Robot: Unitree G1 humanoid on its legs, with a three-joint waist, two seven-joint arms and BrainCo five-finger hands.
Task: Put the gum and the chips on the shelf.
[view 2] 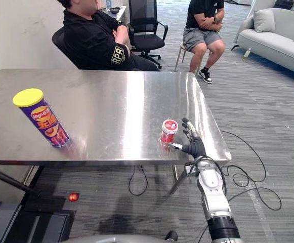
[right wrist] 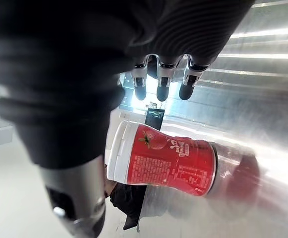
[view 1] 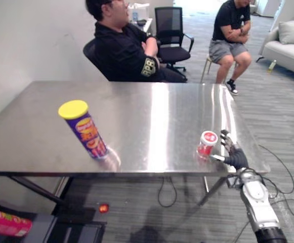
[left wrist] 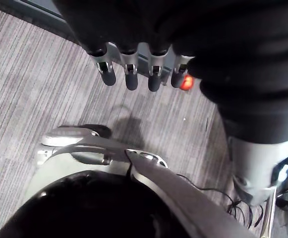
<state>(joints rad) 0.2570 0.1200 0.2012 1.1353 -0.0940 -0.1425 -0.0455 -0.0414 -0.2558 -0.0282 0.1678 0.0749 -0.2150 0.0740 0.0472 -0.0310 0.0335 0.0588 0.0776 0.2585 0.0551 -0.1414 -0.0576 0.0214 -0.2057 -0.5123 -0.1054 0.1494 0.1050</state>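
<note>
Two things wait on the steel table (view 1: 152, 116). The gum (view 2: 169, 131), a small red bottle with a white lid, stands upright toward 5 o'clock near the front edge. The chips (view 1: 83, 129), a tall purple can with a yellow lid, stands on its base toward 8 o'clock, well apart from the gum. The right hand (view 2: 191, 143) sits at the gum's 4 o'clock, just beside it. Its fingers are straight and spread and its thumb points at the bottle's foot, so it is released and carries nothing; whether the thumb tip touches the bottle I cannot tell. The left hand (left wrist: 131, 79) hangs over the floor with straight fingers and is also empty. The gum looks like stiff plastic, light, with a glossy label that may slip. It is narrow enough to topple from a sideways nudge, so the likely best hold is round the red body under the lid, thumb on one side and fingers opposite, closing evenly. The chips can is probably a light cardboard tube, tall enough to tip and able to dent. A moderate wrap round its middle seems safer than pinching near the lid, as the contents break easily.
</note>
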